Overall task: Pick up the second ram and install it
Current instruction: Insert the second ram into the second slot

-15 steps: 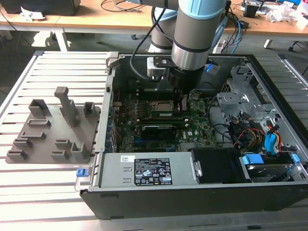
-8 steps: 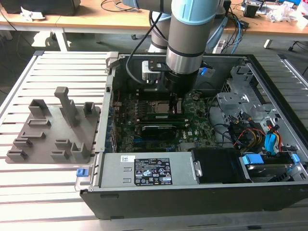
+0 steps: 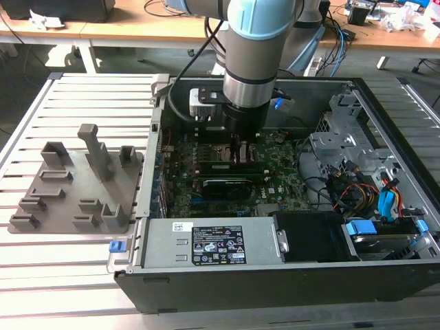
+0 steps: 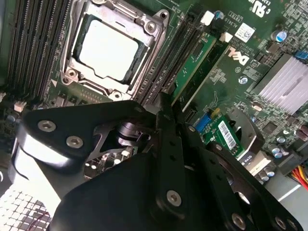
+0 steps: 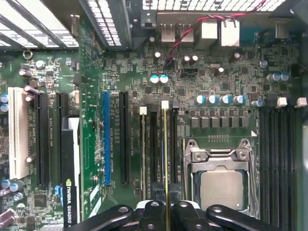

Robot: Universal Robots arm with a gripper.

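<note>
1. Arm: grey-and-blue robot arm (image 3: 251, 48) stands upright, reaching straight down into the open computer case (image 3: 385, 124), wrist above the motherboard (image 3: 275, 175).
2. End effector (image 5: 166, 208): black fingers (image 4: 168, 139) drawn close together, gripping the top edge of the second ram (image 5: 166, 159).
3. Second ram: thin green stick held on edge, upright, lined up along a memory slot just beside the CPU socket (image 5: 221, 180); whether it is fully seated cannot be told.
4. Neighbouring module: another green memory stick (image 4: 195, 65) stands in a slot parallel to the held one.
5. Holder tray (image 3: 75, 185): grey plastic, lying on the slatted worktop (image 3: 41, 275) at the exterior view's left, well apart from the end effector.
</note>
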